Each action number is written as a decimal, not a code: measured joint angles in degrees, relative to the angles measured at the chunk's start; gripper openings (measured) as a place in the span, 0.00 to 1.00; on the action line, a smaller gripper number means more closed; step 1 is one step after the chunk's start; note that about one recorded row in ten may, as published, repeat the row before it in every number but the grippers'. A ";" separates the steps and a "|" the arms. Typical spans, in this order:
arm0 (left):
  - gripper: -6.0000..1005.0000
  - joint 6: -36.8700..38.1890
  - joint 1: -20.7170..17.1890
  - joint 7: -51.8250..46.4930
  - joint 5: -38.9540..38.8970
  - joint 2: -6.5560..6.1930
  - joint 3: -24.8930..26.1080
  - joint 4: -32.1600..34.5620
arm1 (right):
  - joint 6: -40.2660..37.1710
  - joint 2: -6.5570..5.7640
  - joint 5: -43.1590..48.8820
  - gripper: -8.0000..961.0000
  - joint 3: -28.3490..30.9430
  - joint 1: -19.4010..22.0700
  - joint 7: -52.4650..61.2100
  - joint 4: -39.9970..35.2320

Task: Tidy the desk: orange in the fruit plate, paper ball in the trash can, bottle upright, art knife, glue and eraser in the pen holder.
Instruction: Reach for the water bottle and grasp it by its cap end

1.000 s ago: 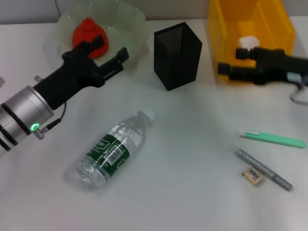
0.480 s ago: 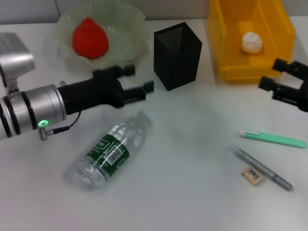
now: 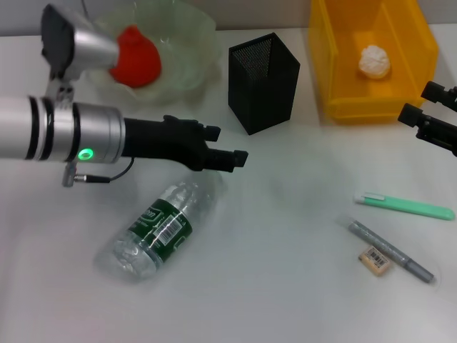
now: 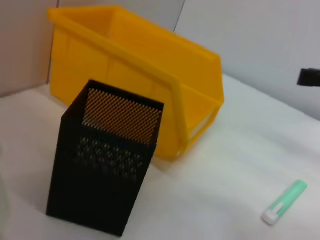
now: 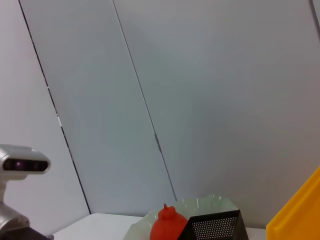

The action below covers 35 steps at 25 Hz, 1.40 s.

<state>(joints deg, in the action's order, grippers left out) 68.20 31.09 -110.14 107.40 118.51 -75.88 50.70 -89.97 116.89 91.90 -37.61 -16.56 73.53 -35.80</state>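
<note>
Desk: plain white flat tabletop (image 3: 285, 300), matt, spreading beneath and to every side of the left gripper (image 3: 230, 145) and under the right gripper (image 3: 415, 101).

Wall: pale grey smooth panelled wall (image 5: 225, 100), standing past the desk's far edge, beyond both grippers.

Joints: thin dark seam lines (image 5: 145, 102) dividing the wall panels.

Light: soft and even, with only faint blurred shadows on the tabletop below the left gripper.

The orange (image 3: 133, 57) sits in the pale-green fruit plate (image 3: 187, 50). The paper ball (image 3: 374, 61) lies inside the yellow trash can (image 3: 335, 50). The bottle (image 3: 163, 229) lies on its side on the table (image 3: 285, 286), cap apparently toward the upright black pen holder (image 3: 263, 82). The tan eraser (image 3: 375, 259) lies flat nearby.
</note>
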 joint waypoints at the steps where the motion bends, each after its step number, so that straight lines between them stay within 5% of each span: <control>1: 0.78 0.01 0.31 -1.75 1.19 0.01 -0.18 0.65 | -0.01 0.00 -0.01 0.87 0.00 0.00 -0.03 0.01; 20: 0.78 -9.44 4.18 -23.08 15.51 0.56 -13.94 4.45 | -0.12 -0.01 -0.06 0.87 -0.12 -0.61 -0.84 0.21; 35: 0.78 -9.11 3.81 -27.59 20.65 0.59 -16.99 5.83 | -0.12 -0.10 0.02 0.87 -0.18 -0.07 -0.85 0.21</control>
<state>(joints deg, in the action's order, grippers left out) 59.09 34.90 -137.73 128.05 119.10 -92.86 56.52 -90.10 116.80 91.92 -37.78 -16.63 72.68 -35.59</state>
